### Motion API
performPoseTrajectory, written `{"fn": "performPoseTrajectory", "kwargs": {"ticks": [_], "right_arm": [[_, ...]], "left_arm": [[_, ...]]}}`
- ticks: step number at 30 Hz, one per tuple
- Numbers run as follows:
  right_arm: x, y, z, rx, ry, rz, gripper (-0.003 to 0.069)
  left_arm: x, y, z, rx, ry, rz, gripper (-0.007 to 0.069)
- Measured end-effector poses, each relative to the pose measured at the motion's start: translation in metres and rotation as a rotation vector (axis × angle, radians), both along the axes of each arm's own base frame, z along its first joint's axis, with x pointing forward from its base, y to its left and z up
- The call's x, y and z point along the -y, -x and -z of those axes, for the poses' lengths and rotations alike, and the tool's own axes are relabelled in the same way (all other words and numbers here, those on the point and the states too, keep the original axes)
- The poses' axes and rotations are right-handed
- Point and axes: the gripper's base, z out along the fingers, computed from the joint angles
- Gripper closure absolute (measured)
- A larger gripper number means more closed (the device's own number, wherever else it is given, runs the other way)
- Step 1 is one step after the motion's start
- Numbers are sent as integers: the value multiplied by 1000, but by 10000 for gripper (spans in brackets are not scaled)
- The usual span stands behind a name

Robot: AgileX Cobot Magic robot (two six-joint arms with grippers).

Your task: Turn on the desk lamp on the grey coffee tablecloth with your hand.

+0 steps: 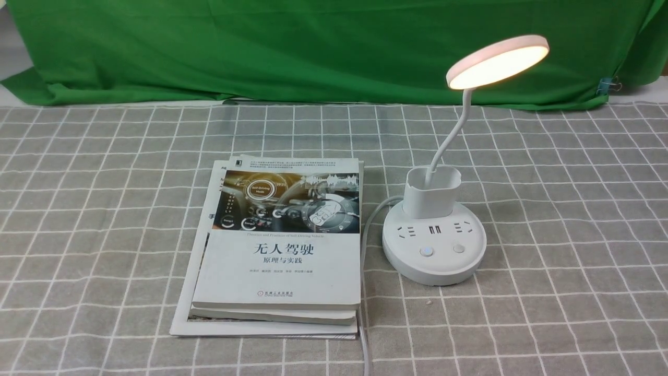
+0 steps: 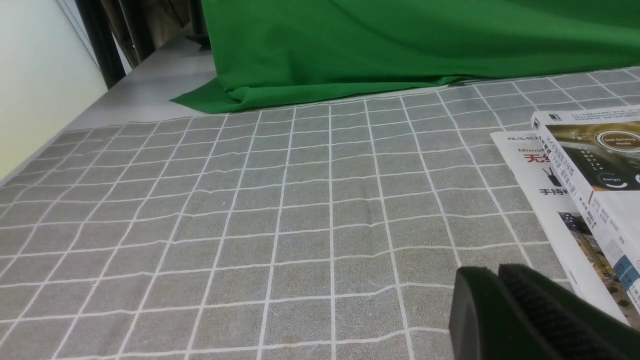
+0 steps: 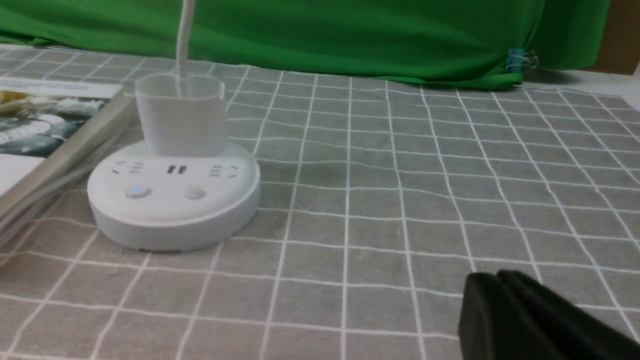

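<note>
One desk lamp [image 1: 433, 245] stands right of centre on the grey coffee tablecloth [image 1: 574, 209], its single disc head [image 1: 498, 60] glowing warm white at the top of one thin bent neck that rises out of one cup-shaped holder [image 1: 432, 193]. The round base carries two buttons [image 1: 427, 251] side by side at its front edge, and the one nearer the books shows a faint blue glow in the right wrist view. One white cable [image 1: 365, 245] leaves the base and runs toward the near edge. Just beside the lamp lies one stack of three books [image 1: 282, 261]. Behind hangs one green cloth [image 1: 313, 47] with one clip [image 1: 608, 84]. Two hands show — the left hand [image 2: 495, 272] near the books, the right hand [image 3: 495, 280] apart from the lamp — each pressed together.
</note>
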Motion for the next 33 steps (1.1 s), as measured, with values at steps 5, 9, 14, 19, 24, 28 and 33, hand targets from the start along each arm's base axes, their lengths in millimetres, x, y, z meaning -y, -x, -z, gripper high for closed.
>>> {"fn": "performPoseTrajectory", "kwargs": {"ticks": [5,9,14,19,24,28,33], "right_arm": [[1,1,0,28,8,6,627],[1,1,0,32,35,2,626],[1,1,-1,34,44,0,622],[1,1,-1,35,45,0,610],[1,1,-1,35,45,0,597],[1,1,-1,35,45,0,587],[1,1,-1,36,45,0,574]], "left_arm": [[0,0,0,0,0,0,606],[0,0,0,0,0,0,606],[0,0,0,0,0,0,606],[0,0,0,0,0,0,606],[0,0,0,0,0,0,606],[0,0,0,0,0,0,606],[0,0,0,0,0,0,606]]}}
